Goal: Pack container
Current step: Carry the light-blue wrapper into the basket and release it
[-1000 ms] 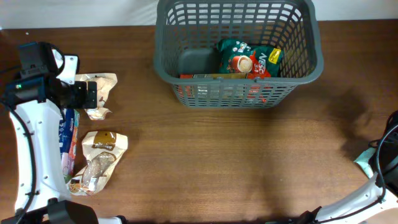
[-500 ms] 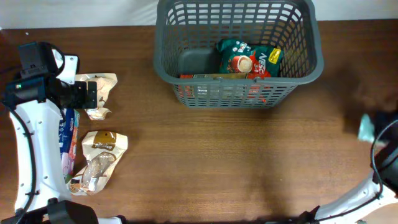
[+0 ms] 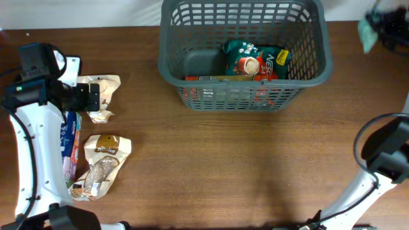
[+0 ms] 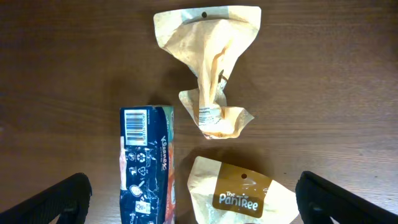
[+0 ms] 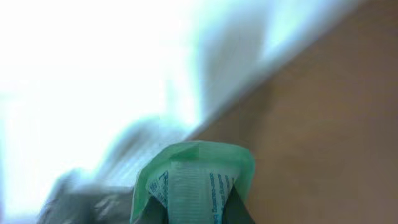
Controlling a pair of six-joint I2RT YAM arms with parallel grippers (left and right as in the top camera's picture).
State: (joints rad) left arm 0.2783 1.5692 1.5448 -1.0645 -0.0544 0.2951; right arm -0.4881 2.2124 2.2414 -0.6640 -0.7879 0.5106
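Note:
The dark grey basket (image 3: 171,64) stands at the back centre with green and red packets (image 3: 255,61) inside. My right gripper (image 3: 383,25) is at the back right, beside the basket's right rim, shut on a light green packet (image 3: 367,33), which also shows in the right wrist view (image 5: 193,180). My left gripper (image 3: 96,97) is open at the left, above a crumpled cream packet (image 4: 214,68), a dark blue packet (image 4: 148,165) and a cream PanTree packet (image 4: 245,196). Its open fingers (image 4: 186,199) sit wide apart, touching none of them.
Loose packets lie on the wooden table at the left: the cream one (image 3: 105,96), the blue one (image 3: 69,150) and the PanTree one (image 3: 105,163). The right arm's base (image 3: 386,156) stands at the front edge, right of centre.
My right gripper has swung quickly from the front right edge up to the back right by the basket, carrying the green packet. The left arm has not moved.

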